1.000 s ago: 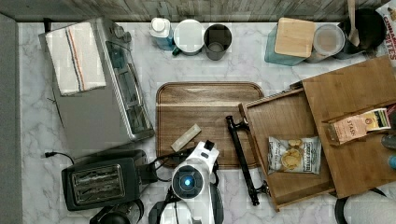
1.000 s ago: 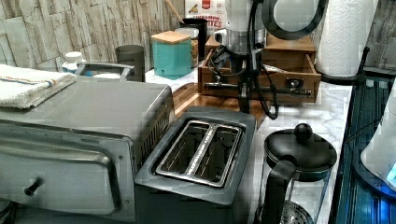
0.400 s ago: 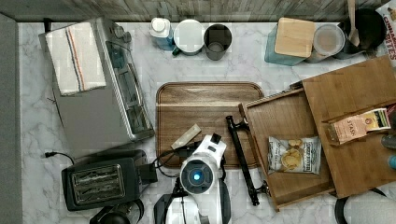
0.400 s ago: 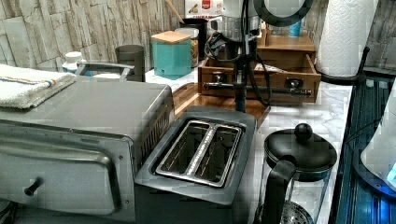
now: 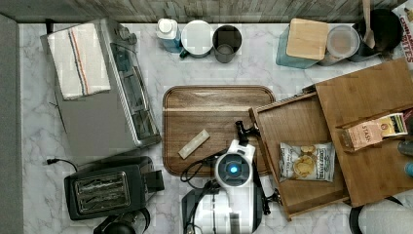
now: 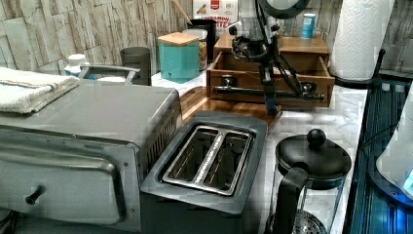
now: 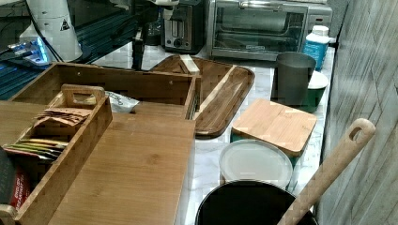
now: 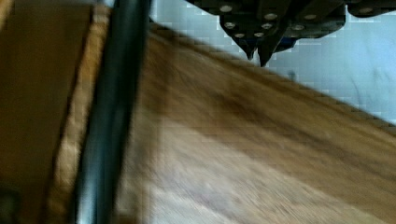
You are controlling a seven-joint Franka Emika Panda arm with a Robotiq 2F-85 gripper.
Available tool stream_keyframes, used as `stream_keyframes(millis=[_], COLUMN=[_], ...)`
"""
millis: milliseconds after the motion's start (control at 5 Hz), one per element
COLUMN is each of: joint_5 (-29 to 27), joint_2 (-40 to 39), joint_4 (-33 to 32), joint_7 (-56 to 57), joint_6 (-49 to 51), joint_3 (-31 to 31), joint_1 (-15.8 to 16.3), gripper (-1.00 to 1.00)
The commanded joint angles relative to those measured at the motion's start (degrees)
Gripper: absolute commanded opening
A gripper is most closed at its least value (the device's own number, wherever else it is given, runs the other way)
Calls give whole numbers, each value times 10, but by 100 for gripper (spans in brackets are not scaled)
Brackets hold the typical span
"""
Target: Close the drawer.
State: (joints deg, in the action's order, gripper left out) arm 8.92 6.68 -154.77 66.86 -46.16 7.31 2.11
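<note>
At the top view's lower centre I have the pincer [image 8: 258, 49] clenched and empty, its tips together over the one dark rounded wooden tray [image 5: 214, 105], beside the handle, I judge to push. Right of it, the one shallow light-brown wooden drawer [image 5: 292, 126] with its long black bar handle [image 5: 258, 170] juts open from the cabinet over the marble counter [image 5: 29, 146], holding one snack bag [image 5: 307, 162].

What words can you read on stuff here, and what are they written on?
"STASH": tea packet in the wooden caddy, top view.
"CINNAMON": box by the back wall, left view; its other lettering is blurred.
Chip bag in the drawer: print unreadable.
Toaster oven front label: unreadable.
</note>
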Motion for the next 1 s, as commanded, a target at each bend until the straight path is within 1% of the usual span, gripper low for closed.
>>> stream_keyframes(millis=[200,400,600,800,1000], joint_5=[-54,-77,-63,-25,9], joint_2=[-11,-52,-60,-57,-43], joint_4=[118,130,111,110,99], joint_7=[111,151,126,81,40], joint_6=[-21,-59,-95,-70,-47], joint_3=[53,70,67,38,44], joint_1=[-36,-35,-42,-66,-57], gripper=[-100,-100,-100,-100,-100])
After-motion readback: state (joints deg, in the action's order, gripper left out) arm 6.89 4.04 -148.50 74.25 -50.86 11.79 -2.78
